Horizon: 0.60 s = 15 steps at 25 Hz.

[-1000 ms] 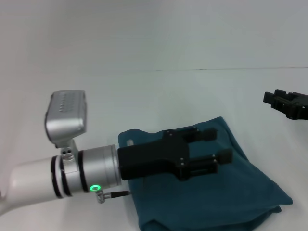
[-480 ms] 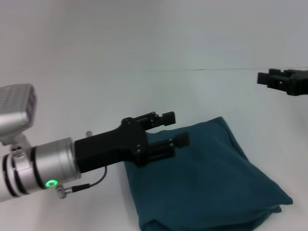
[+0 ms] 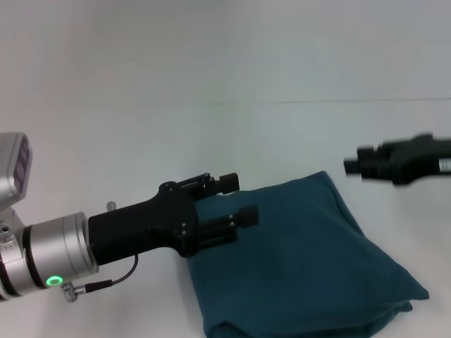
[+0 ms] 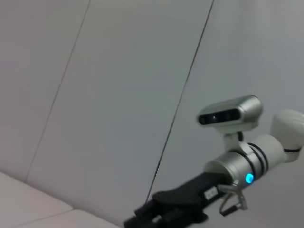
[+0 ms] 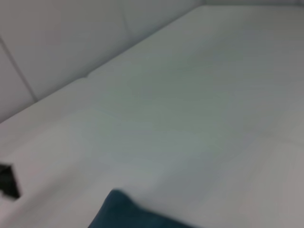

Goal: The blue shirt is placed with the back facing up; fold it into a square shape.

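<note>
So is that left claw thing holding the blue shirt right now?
No, the left gripper hangs open above the left edge of the blue shirt, with nothing between its fingers.

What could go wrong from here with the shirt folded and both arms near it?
The left hand hangs open, low over the left edge of the blue shirt; if it drags across, a finger could catch the cloth and pull the fold open. The right hand sits close to the shirt's far right corner and could nudge it. The bundle's near edge looks uneven, so the square may not hold.
</note>
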Tool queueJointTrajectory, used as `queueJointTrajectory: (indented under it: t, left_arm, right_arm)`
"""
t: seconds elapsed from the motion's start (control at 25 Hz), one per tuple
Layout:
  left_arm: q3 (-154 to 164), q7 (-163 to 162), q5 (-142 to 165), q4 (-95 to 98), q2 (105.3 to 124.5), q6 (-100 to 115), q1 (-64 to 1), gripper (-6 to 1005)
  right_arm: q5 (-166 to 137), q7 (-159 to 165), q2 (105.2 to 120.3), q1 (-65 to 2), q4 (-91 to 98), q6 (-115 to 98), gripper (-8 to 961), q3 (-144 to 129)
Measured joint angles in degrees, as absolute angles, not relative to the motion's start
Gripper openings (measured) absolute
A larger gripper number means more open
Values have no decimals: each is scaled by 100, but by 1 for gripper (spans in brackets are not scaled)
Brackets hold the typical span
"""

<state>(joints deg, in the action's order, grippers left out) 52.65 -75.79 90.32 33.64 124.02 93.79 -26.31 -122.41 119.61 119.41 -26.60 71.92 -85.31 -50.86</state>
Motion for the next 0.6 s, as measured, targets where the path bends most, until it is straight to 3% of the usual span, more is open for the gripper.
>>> queueJointTrajectory:
  t: [0.2,0.6]
  left_arm:
    - [5122,-7630,9210,3430,12397,9341,-2542,725]
    - [4694,-7643,9304,3559,12401,9401,-2231,726]
  right_arm:
    - [-12206,11638,11992,-2465,7023,-9093,391,-5121]
    - [-12248,11402,11979,-2582,6367,-9457,187,-5641]
